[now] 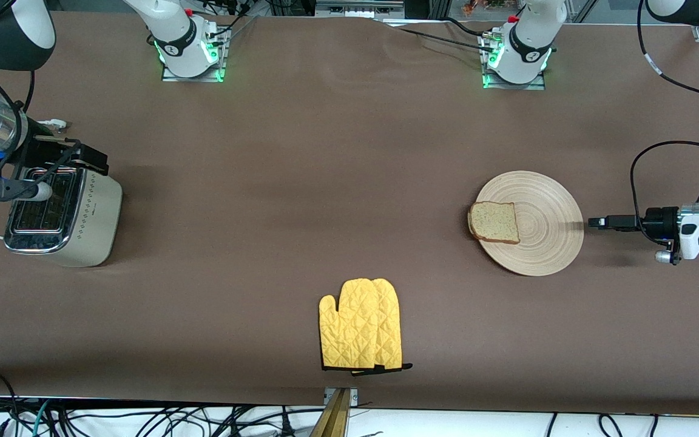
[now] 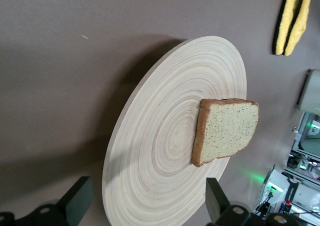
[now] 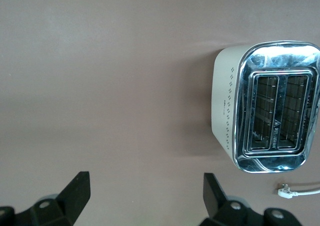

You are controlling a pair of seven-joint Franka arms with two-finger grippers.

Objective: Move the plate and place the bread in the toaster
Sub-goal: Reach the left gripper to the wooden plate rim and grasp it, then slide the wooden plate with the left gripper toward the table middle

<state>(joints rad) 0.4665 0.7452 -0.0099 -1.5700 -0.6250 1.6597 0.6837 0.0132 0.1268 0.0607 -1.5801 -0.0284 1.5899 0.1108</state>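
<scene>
The bread (image 1: 494, 222) is lying flat on the plate (image 1: 543, 243), at its rim toward the right arm's end. The plate is sitting toward the left arm's end of the table (image 1: 325, 182). The left gripper (image 1: 595, 222) is hanging just beside the plate's rim, fingers (image 2: 77, 198) spread and empty. The toaster (image 1: 85, 227) is standing at the right arm's end, a small logo between its slots too small to read. The right gripper (image 1: 85, 159) is hovering over it, jaws spread, empty. A yellow mitt (image 1: 360, 325) is lying nearer the front camera.
</scene>
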